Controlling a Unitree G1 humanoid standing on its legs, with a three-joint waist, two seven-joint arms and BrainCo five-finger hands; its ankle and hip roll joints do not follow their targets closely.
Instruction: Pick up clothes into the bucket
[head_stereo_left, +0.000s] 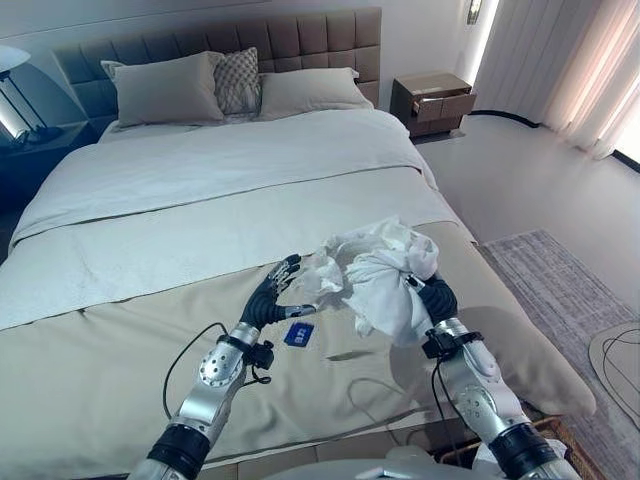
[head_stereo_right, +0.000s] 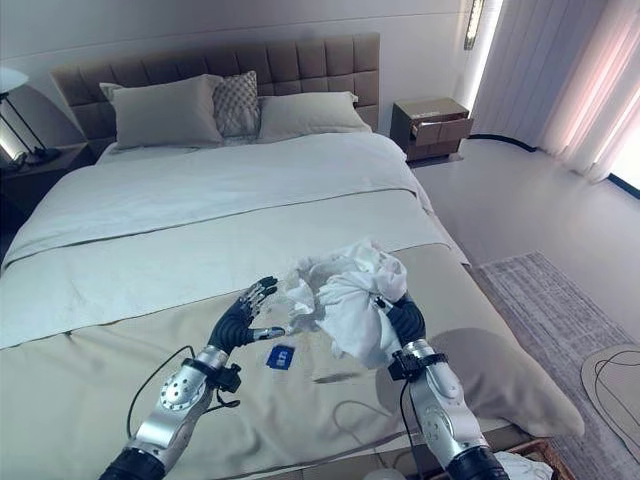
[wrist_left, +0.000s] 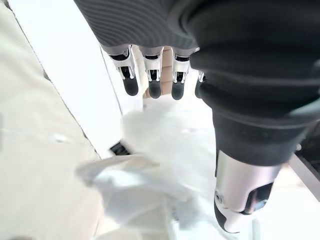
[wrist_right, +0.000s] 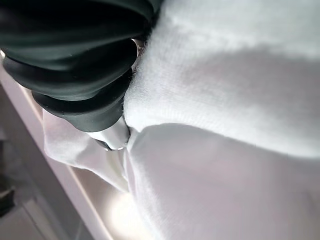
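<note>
On bed (head_stereo_left: 150, 300): right hand (head_stereo_left: 425, 283) grips white clothes (head_stereo_left: 385, 270).

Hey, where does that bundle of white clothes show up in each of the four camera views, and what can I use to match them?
Left eye view: white clothes bunched low and right of centre on the bed, over the right hand.
Right eye view: same bundle, a little further left.
Left wrist view: pale heap past the left hand.
Right wrist view: cloth pressed against the dark cover.
Shared landmark in the two eye views: the small blue tag.
</note>
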